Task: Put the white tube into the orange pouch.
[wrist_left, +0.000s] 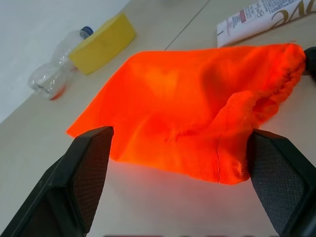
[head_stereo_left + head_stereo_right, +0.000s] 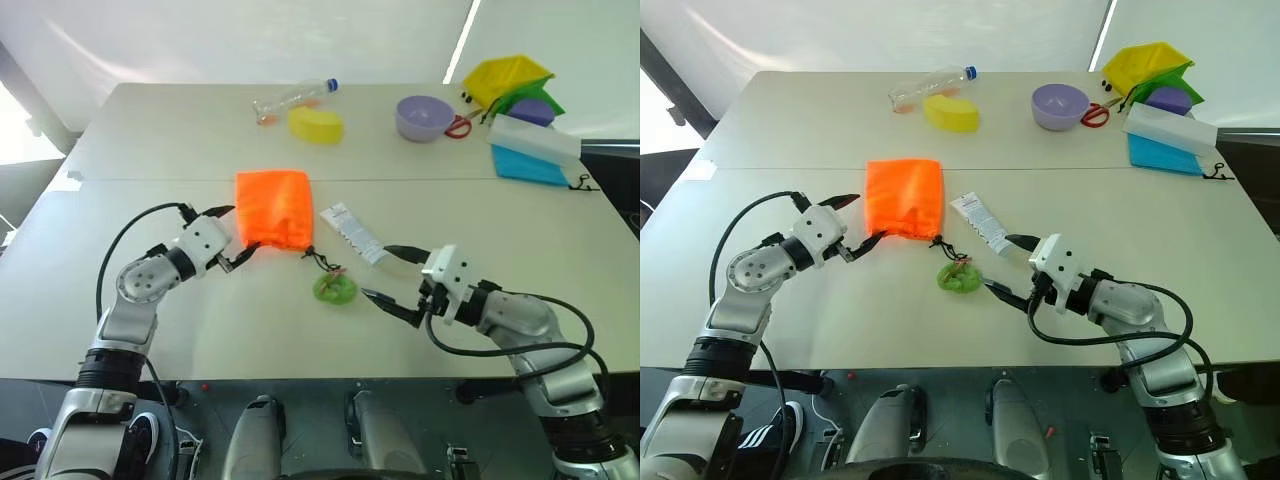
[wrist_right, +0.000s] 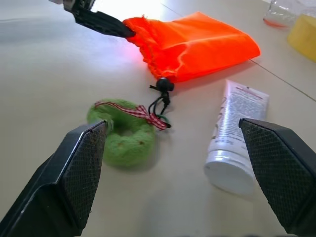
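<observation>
Tube (image 2: 352, 233) lies flat just right of the pouch (image 2: 273, 208), apart from it. It looks light and squishy (probably slick), so pinch mid-body. Both left gripper (image 2: 228, 240) and right gripper (image 2: 395, 278) gape empty.

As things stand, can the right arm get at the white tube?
Probably yes. The right gripper has its jaws open just short of the white tube, which lies flat beside the orange pouch. Only the green tag sits close, off to one side.

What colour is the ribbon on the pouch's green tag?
Red-and-white check ribbon on the green tag; clearest in the right wrist view.
</observation>
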Motion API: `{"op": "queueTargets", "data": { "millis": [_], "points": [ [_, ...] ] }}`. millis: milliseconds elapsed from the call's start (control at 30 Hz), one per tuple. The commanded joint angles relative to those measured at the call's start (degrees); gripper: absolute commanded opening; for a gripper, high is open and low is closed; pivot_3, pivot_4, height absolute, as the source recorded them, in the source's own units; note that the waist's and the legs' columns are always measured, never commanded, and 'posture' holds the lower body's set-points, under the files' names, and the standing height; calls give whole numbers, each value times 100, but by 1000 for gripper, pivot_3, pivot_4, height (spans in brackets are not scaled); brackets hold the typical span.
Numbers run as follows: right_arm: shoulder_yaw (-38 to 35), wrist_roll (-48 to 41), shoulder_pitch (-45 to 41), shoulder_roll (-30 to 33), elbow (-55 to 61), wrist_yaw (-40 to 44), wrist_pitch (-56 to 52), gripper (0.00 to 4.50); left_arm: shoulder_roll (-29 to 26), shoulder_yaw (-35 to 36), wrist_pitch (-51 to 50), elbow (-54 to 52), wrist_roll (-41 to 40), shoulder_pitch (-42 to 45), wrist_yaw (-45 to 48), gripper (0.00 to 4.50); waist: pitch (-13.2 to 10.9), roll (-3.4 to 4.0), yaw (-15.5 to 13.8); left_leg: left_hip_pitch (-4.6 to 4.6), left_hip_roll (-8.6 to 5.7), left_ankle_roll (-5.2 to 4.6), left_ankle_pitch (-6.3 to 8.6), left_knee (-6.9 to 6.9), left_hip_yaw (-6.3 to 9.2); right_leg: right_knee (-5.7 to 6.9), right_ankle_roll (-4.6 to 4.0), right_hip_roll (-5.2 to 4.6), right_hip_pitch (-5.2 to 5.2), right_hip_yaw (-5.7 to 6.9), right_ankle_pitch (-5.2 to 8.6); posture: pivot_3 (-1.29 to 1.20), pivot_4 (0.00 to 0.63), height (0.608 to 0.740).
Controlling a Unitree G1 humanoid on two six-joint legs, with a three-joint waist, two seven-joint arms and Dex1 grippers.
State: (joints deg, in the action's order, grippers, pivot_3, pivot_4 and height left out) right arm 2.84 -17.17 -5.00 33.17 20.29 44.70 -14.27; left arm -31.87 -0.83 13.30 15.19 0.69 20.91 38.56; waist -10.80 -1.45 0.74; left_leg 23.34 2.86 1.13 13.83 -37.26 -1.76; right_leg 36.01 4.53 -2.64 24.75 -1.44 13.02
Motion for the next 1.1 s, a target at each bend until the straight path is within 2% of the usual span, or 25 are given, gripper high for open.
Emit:
{"op": "queueTargets", "data": {
  "millis": [33,67,133,267,400,600,800,1100],
  "points": [
    [-49,-87,-45,-47,335,-88,-71,4449,18,10,124,-79,39,-6,-118,4296,0,0,-5,0,0,0,0,-1,0,0,0,0,0,0,0,0,150,740],
    [-51,-85,-46,-50,355,-97,-88,4449,28,10,113,-81,44,-5,-150,4296,0,0,-6,0,0,0,0,-1,0,0,0,0,0,0,0,0,150,740],
    [-54,-60,-37,-51,366,-113,-97,4500,76,23,76,-82,-2,-15,-184,3755,0,0,-7,0,0,0,0,-1,0,0,0,0,0,0,0,0,150,740],
    [-71,-55,-35,-46,379,-140,-129,4500,87,-28,-38,-79,35,-67,-208,2065,0,0,-7,0,0,0,0,-1,0,0,0,0,-1,0,0,0,150,740],
    [-85,-43,-39,-34,364,-151,-119,4500,58,7,-122,-94,-5,-124,-212,28,0,0,-1,0,0,0,0,-1,0,1,0,0,0,0,0,0,150,740],
    [-92,-34,-93,-17,336,-164,-119,4500,-27,100,-333,-233,-242,-318,-17,28,0,0,3,-1,0,0,0,-1,-1,1,0,0,-1,0,0,0,150,740],
    [-28,14,-106,-51,269,-158,-54,4500,0,583,-758,-867,-1284,-696,383,28,0,0,11,-1,1,0,0,-1,0,1,0,-1,-1,0,0,0,150,740],
    [-110,122,-358,-111,-51,-360,-238,4500,-214,491,-573,-1377,-1267,-1242,770,28,0,0,5,-3,1,0,0,-1,-1,1,-2,-2,-1,-1,0,0,150,740]
  ]
}}
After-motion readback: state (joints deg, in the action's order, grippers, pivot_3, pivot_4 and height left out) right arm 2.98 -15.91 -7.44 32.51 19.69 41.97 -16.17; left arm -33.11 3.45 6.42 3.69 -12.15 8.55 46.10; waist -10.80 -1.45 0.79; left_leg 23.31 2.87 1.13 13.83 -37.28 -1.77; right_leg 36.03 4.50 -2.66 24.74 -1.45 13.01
